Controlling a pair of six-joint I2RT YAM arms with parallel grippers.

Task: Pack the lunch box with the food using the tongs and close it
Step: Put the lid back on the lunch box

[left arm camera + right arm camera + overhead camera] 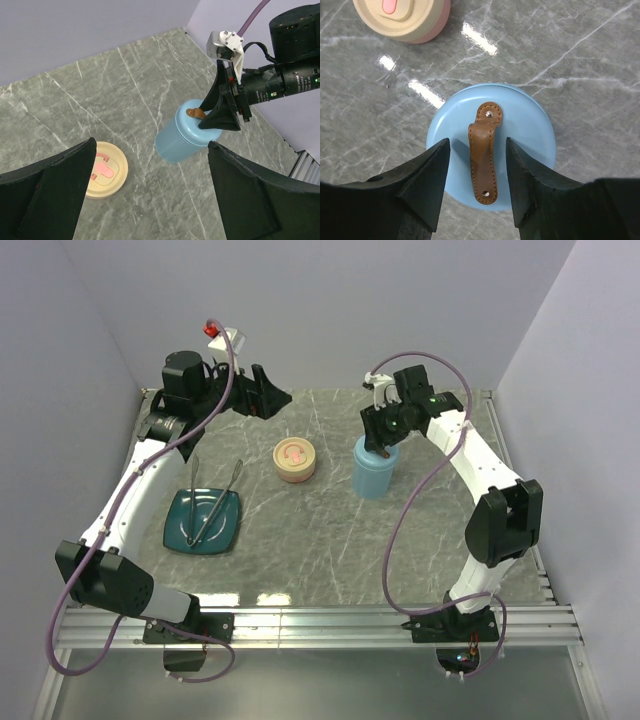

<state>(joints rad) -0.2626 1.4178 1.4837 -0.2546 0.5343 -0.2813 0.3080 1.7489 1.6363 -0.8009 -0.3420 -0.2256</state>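
Slim silvery-grey metal tongs (217, 502) lie in a narrow V on the dark teal square plate (225, 535) at the left of the grey marbled surface (320, 540). Anything else on the plate is too small to tell. The right claw (477, 142) hangs open astride the brown leather strap (483, 160) on the light blue cylindrical container (530, 130), clear of it on both sides. The left claw (151, 143) gapes wide, its fingers cut off by the frame.

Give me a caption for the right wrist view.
Right gripper open, straddling the brown strap on the blue box.
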